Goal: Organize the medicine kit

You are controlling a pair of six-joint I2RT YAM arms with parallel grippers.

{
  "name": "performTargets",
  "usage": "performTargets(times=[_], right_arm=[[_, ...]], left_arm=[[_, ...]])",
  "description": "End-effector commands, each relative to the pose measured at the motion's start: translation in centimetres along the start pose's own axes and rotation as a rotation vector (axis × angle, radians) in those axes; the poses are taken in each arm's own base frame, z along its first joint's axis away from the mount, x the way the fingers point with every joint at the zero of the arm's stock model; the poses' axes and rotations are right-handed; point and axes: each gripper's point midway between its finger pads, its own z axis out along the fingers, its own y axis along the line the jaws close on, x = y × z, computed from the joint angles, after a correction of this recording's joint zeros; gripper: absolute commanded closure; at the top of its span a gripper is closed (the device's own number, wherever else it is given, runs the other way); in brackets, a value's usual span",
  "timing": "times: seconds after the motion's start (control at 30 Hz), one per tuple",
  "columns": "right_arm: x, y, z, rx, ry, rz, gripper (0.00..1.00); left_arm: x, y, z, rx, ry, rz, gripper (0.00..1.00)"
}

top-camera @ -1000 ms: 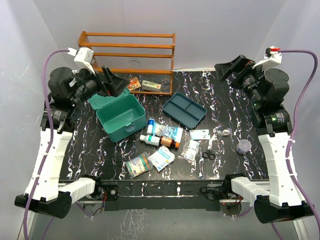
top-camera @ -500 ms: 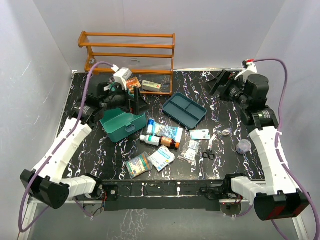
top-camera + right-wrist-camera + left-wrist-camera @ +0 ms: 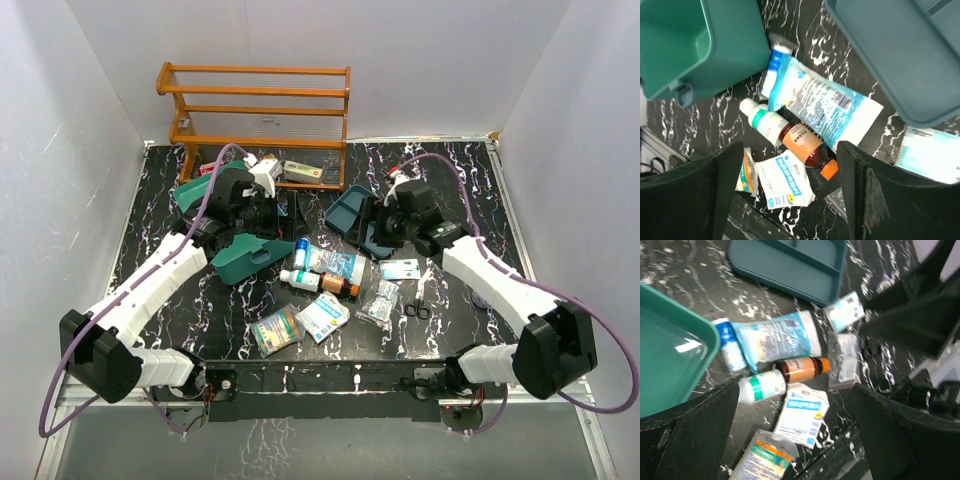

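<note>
The medicine kit (image 3: 247,257) is a teal box standing open left of centre, partly hidden under my left arm; its corner shows in the left wrist view (image 3: 670,355) and the right wrist view (image 3: 690,40). My left gripper (image 3: 288,212) is open and empty, hovering above the box's right edge (image 3: 800,440). My right gripper (image 3: 366,226) is closing and empty over the flat teal tray (image 3: 350,215), looking down on loose medicines (image 3: 790,200). A blue pouch (image 3: 825,105), a brown bottle (image 3: 805,147), a white bottle (image 3: 762,122) and a white sachet (image 3: 787,187) lie beside the box.
The orange wooden rack (image 3: 255,110) stands at the back with small boxes (image 3: 305,170) on its lowest shelf. A green-orange packet (image 3: 277,328), a zip bag (image 3: 378,300), a mask packet (image 3: 400,268) and scissors (image 3: 418,300) lie toward the front.
Both arms have swung in from the outer sides to the middle: the left gripper is now over the box, the right over the tray. The left stays open; the right is closing.
</note>
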Motion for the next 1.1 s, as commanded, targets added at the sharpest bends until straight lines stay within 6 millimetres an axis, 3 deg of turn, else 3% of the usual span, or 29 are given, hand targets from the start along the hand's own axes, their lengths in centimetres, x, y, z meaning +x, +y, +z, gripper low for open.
performTargets(times=[0.0, 0.23, 0.4, 0.5, 0.7, 1.07], right_arm=[[1.0, 2.4, 2.5, -0.064, -0.007, -0.096, 0.31], [5.3, 5.8, 6.8, -0.131, 0.135, -0.252, 0.42], [8.1, 7.8, 9.6, -0.080, 0.219, -0.439, 0.44], [9.6, 8.5, 10.6, -0.043, 0.259, -0.538, 0.46], [11.7, 8.2, 12.5, -0.028, 0.314, -0.583, 0.48], [14.6, 7.0, 13.6, -0.035, 0.363, -0.669, 0.49]], left_arm=[[-4.1, 2.5, -2.6, -0.214, -0.202, -0.036, 0.07], [-7.8, 6.1, -7.8, -0.489, -0.458, -0.145, 0.06], [-8.8, 7.3, -10.6, -0.601, -0.534, -0.192, 0.02], [-9.7, 7.0, -11.7, -0.614, -0.564, -0.203, 0.01], [-11.3, 6.1, -12.7, -0.590, -0.607, -0.197, 0.01], [-11.0, 6.5, -12.0, -0.602, -0.582, -0.204, 0.01]])
